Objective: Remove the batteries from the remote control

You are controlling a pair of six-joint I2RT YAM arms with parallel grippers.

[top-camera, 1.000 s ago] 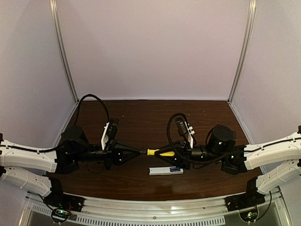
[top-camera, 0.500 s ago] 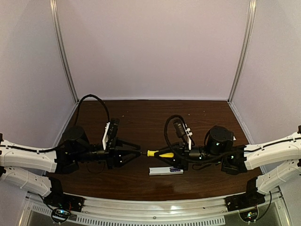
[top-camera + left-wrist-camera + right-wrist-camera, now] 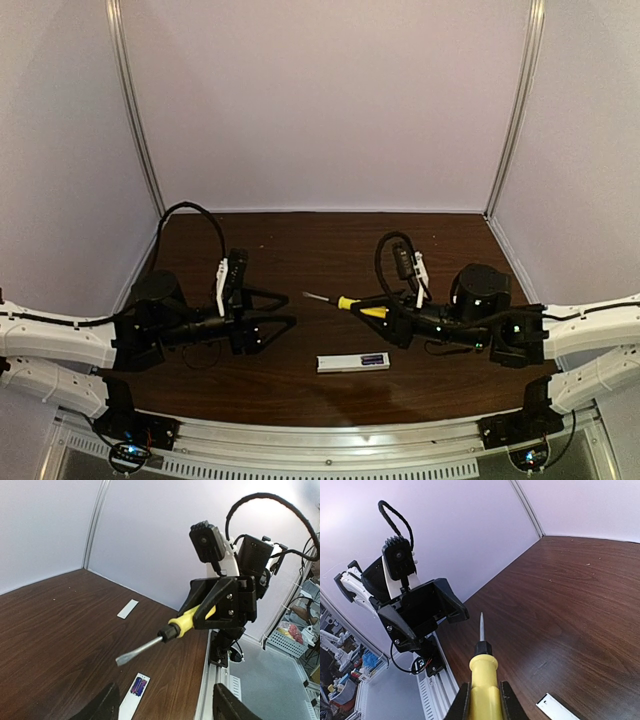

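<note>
Remote control lies flat on the table near the front edge, between the two arms and nearer the right one. Its bay faces up and uncovered. Batteries are both still seated in it, side by side at the remote's right end in the top view. Nothing touches the remote.

Screwdriver is off the table, behind the remote in the top view. Its yellow handle is pinched in the right gripper, and its flat tip points at the left arm. The tip is apart from everything.

Left gripper has its fingers spread wide and holds nothing. It faces the screwdriver tip with a gap between them.

The left wrist view shows a thin white cover strip flat on the table, well apart from the remote.
</note>
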